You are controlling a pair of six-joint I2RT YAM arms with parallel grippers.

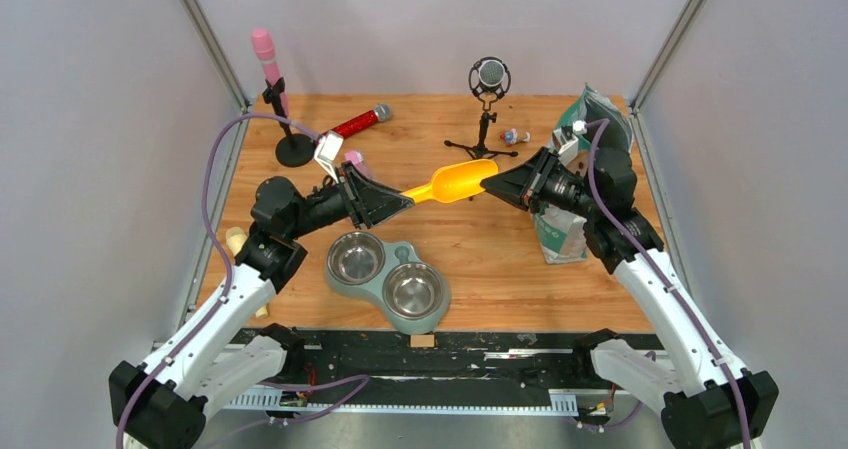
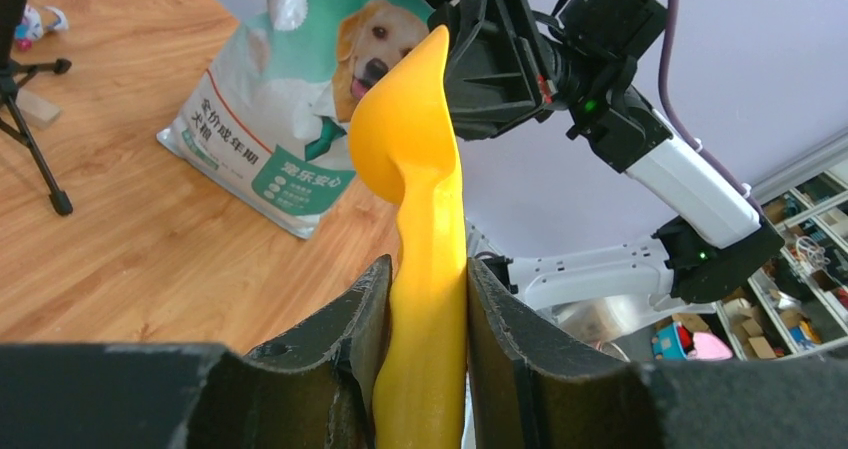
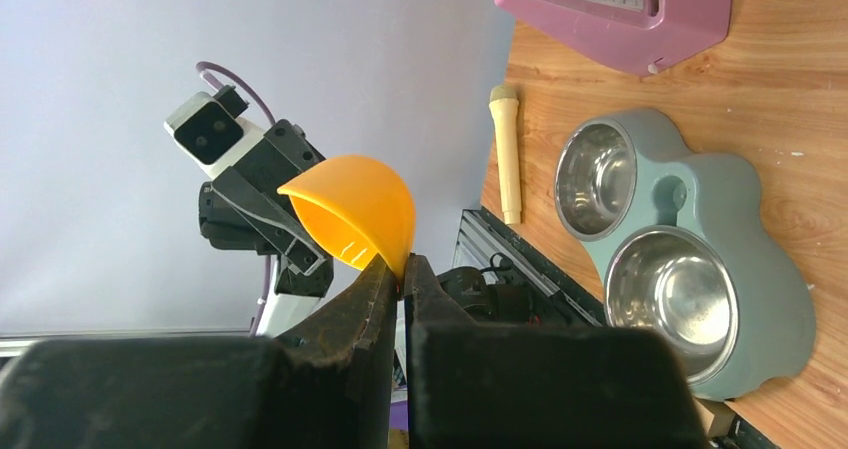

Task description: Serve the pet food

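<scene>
A yellow scoop [image 1: 460,181] hangs in mid-air over the table, held from both ends. My left gripper [image 1: 410,201] is shut on its handle [image 2: 430,299], with both pads pressed against the sides. My right gripper [image 1: 490,181] is shut on the front rim of the scoop's bowl [image 3: 355,204], pinching the thin edge. The bowl looks empty from above. No pet food pellets show. The teal-and-silver bag with the golden dog [image 2: 290,99] [image 1: 560,237] stands on the table at the right, partly under my right arm. A teal feeder [image 1: 385,269] with two empty steel bowls sits below the scoop.
A pink microphone on a stand [image 1: 266,54], a red microphone [image 1: 358,122] and a black microphone on a tripod [image 1: 489,77] stand along the back. A cream toy microphone [image 1: 236,241] lies at the left edge. A pink metronome [image 3: 620,9] sits behind my left gripper.
</scene>
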